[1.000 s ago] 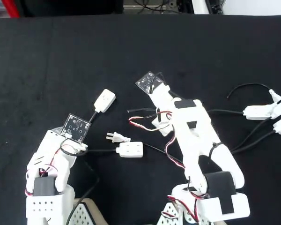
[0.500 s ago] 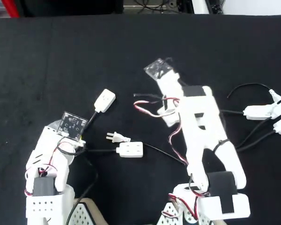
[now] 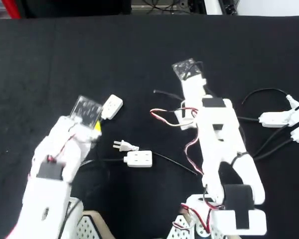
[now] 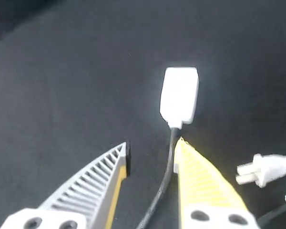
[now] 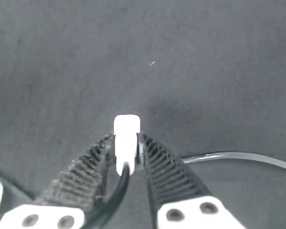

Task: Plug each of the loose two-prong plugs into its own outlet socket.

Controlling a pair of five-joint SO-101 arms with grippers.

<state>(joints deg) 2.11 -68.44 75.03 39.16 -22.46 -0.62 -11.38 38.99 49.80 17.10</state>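
Note:
My right gripper [image 5: 126, 137] is shut on a small white plug [image 5: 127, 125] whose black cable trails back between the fingers; in the high view this gripper [image 3: 188, 68] is over the middle of the table, toward the back. My left gripper [image 4: 152, 143] stands open just short of a white outlet socket [image 4: 179, 94], and the socket's black cable [image 4: 165, 181] runs between its fingers. That socket [image 3: 112, 107] lies beside the left gripper [image 3: 98, 122] in the high view. A loose two-prong plug [image 3: 122, 145] lies beside another white socket [image 3: 138, 159].
More white plugs and sockets [image 3: 278, 118] with black cables lie together at the table's right edge. The black cloth [image 3: 65, 55] covers the table. Red and white servo wires [image 3: 165, 119] hang off the right arm.
The right arm has swung right and farther back, carrying the plug. The left arm has stretched forward, bringing its gripper up to the socket at the left.

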